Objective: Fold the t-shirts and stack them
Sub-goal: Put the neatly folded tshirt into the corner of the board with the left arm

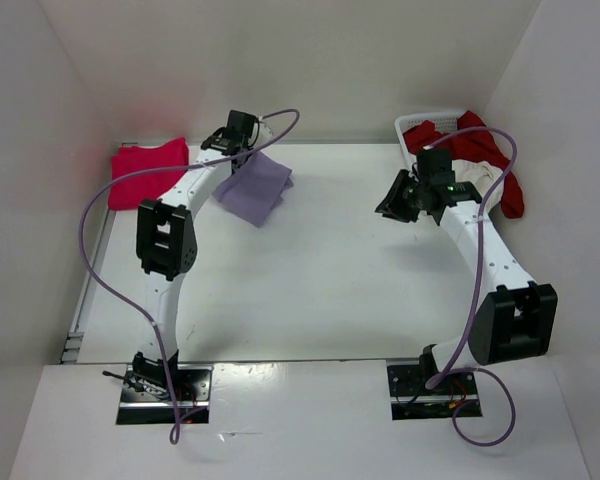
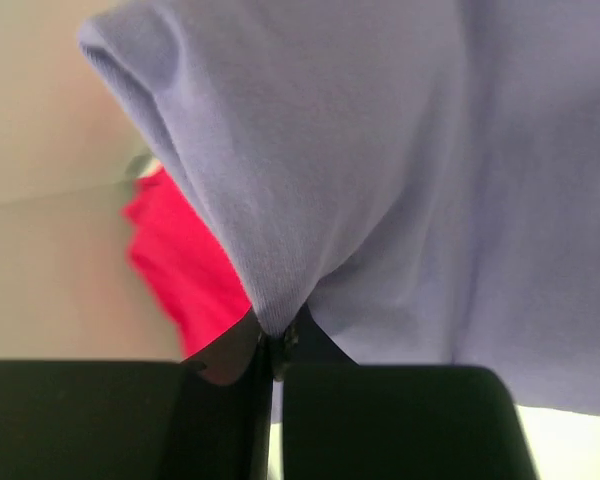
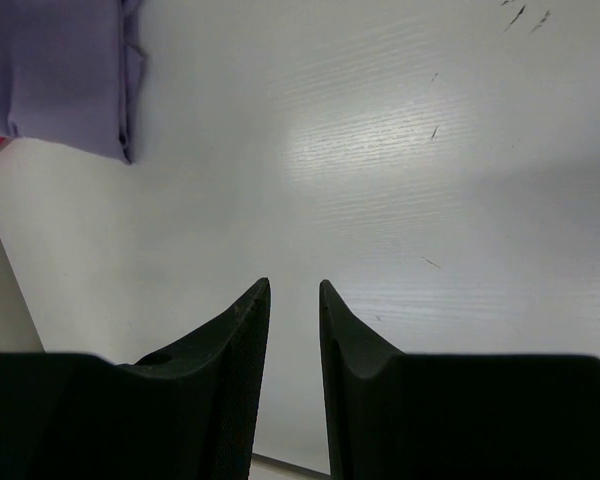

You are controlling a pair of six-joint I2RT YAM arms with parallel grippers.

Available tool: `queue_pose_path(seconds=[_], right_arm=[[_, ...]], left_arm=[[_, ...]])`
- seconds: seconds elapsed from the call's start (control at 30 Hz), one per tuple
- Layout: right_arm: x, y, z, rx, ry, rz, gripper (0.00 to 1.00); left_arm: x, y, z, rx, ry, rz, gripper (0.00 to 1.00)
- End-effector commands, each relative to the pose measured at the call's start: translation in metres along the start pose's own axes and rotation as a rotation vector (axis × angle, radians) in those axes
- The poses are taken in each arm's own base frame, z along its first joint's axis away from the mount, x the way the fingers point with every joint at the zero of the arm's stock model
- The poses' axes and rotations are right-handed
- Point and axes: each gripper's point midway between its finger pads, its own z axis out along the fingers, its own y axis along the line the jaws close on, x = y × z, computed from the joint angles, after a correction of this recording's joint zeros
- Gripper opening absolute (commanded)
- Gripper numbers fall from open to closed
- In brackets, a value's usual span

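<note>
**A:** What is the left gripper doing?

**B:** It is clenched on a bunched fold of the lavender t-shirt. The cloth is pinched between its fingertips and fans out ahead of them and to their right.

**A:** Is the shirt off the table?

**B:** The pinched end is raised. Whether the low end below the gripper touches the tabletop, I cannot tell.

**A:** What else is near that gripper?

**B:** The magenta-pink t-shirt lies flat on the table to its left, apart from the lavender one.

**A:** And the right gripper?

**B:** It is released, with a narrow gap between the jaws and nothing in it. It hangs over bare tabletop. An edge of the lavender shirt lies well ahead of it, to its left.

**A:** And the other shirts?

**B:** They are ahead of that gripper, to its right. The dark red t-shirt is draped over the white lattice basket and spills out of it. The cream white t-shirt shows under it, partly hidden by the arm.
</note>
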Motion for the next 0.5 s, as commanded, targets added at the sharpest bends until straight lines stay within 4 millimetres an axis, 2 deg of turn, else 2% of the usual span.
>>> queue_pose_path(seconds=[0.0, 0.03, 0.1, 0.17, 0.2, 0.23, 0.3, 0.33, 0.37, 0.4, 0.47], right_arm=[[-0.015, 0.003, -0.008, -0.018, -0.070, -0.013, 0.32], [-0.012, 0.001, -0.006, -0.013, -0.062, -0.011, 0.32], [-0.015, -0.001, -0.009, -0.013, -0.074, -0.016, 0.32], [-0.010, -0.005, -0.008, -0.002, -0.058, -0.012, 0.32], [-0.012, -0.008, -0.008, 0.002, -0.063, -0.005, 0.32], [-0.012, -0.008, -0.008, 0.002, -0.063, -0.005, 0.32], [-0.010, -0.008, -0.009, 0.002, -0.063, -0.005, 0.32], [-0.010, -0.009, -0.009, 0.003, -0.063, -0.014, 0.32], [-0.010, -0.009, -0.009, 0.003, -0.063, -0.014, 0.32], [-0.010, -0.009, -0.009, 0.003, -0.063, -0.014, 0.32], [-0.008, -0.010, -0.009, 0.008, -0.055, -0.013, 0.32]], left_arm=[[-0.011, 0.066, -0.006, -0.226, 0.011, 0.006, 0.00], [-0.007, 0.073, -0.001, -0.235, 0.017, -0.006, 0.00], [-0.002, 0.093, -0.001, -0.270, 0.029, -0.009, 0.00], [-0.003, 0.110, -0.005, -0.303, 0.025, -0.023, 0.00], [0.006, 0.113, 0.001, -0.309, 0.050, -0.014, 0.00], [0.005, 0.117, -0.002, -0.322, 0.051, -0.020, 0.00], [0.016, 0.127, 0.001, -0.332, 0.070, -0.024, 0.00], [0.020, 0.125, 0.002, -0.333, 0.085, -0.020, 0.00], [0.024, 0.132, 0.004, -0.344, 0.088, -0.033, 0.00], [0.037, 0.138, 0.007, -0.353, 0.121, -0.029, 0.00], [0.045, 0.150, 0.004, -0.378, 0.131, -0.050, 0.00]])
